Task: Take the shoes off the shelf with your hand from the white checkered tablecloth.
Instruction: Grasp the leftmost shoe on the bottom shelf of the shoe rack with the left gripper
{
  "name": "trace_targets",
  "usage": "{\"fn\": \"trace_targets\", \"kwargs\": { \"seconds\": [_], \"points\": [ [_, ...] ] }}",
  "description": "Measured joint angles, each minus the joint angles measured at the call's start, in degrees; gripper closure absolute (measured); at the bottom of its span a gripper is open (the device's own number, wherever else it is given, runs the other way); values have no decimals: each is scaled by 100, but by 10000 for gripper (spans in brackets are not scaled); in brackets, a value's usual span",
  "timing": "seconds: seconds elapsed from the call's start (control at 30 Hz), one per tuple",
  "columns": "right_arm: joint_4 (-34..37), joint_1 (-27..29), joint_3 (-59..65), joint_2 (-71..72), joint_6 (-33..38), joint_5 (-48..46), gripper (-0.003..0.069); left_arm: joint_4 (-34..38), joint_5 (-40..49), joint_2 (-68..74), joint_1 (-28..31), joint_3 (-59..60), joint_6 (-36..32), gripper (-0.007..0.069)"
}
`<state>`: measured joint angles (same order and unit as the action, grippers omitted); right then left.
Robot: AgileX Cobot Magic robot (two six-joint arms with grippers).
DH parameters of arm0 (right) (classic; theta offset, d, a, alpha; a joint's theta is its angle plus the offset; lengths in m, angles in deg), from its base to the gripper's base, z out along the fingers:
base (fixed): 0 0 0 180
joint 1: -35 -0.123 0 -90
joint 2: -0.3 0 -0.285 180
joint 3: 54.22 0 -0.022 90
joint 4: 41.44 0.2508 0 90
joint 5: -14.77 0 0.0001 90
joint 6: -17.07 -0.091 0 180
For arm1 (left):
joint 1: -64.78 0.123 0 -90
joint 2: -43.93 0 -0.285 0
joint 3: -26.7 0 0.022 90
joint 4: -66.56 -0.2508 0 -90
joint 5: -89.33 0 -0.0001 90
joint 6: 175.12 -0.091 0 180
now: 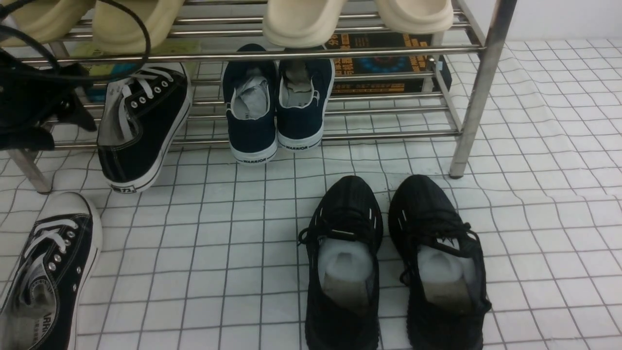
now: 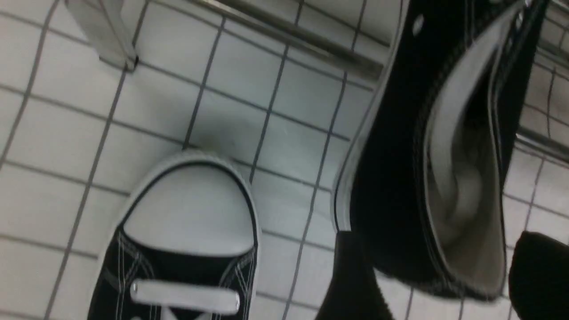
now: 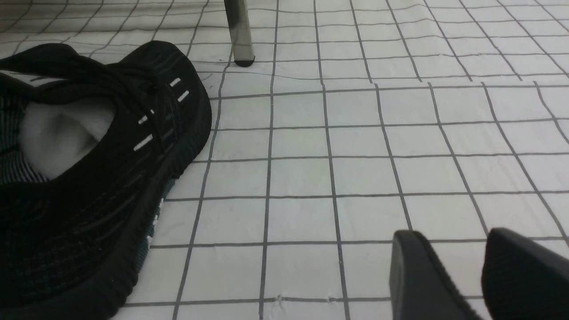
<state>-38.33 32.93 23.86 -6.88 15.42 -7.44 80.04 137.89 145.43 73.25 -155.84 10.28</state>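
One black canvas sneaker point(image 1: 141, 126) leans tilted on its side against the lower tier of the silver shelf point(image 1: 340, 51), its heel low near the white checkered tablecloth point(image 1: 218, 243). Its mate point(image 1: 48, 272) lies on the cloth at the front left. My left gripper point(image 1: 63, 129) is just left of the tilted sneaker. In the left wrist view that gripper point(image 2: 442, 240) is open wide, and the sneaker's heel point(image 2: 400, 133) shows beyond its fingers point(image 2: 351, 275). The mate's white toe cap point(image 2: 191, 209) is alongside. My right gripper point(image 3: 451, 235) is empty above bare cloth, its jaws a little apart.
A navy WARRIOR pair point(image 1: 277, 112) sits on the lower tier. Cream slippers point(image 1: 301, 19) sit on the top tier. A black knit pair point(image 1: 393, 262) stands on the cloth in front, also beside the right gripper point(image 3: 89, 178). A shelf leg point(image 1: 474, 107) stands at the right.
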Motion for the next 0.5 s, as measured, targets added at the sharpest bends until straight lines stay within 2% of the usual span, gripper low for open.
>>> {"fn": "trace_targets", "kwargs": {
  "seconds": [0.2, 0.3, 0.43, 0.47, 0.5],
  "points": [
    [0, 0, 0, 0, 0, 0, 420, 125, -204, 809, -24, -351, -11, 148],
    [0, 0, 0, 0, 0, 0, 420, 382, -522, 1173, -24, -370, -45, 175],
    [0, 0, 0, 0, 0, 0, 420, 579, -610, 1357, -24, -383, -137, 263],
    [0, 0, 0, 0, 0, 0, 420, 628, -592, 1363, -24, -389, -143, 361],
    [0, 0, 0, 0, 0, 0, 420, 651, -562, 1363, -24, -389, -143, 427]
  ]
}}
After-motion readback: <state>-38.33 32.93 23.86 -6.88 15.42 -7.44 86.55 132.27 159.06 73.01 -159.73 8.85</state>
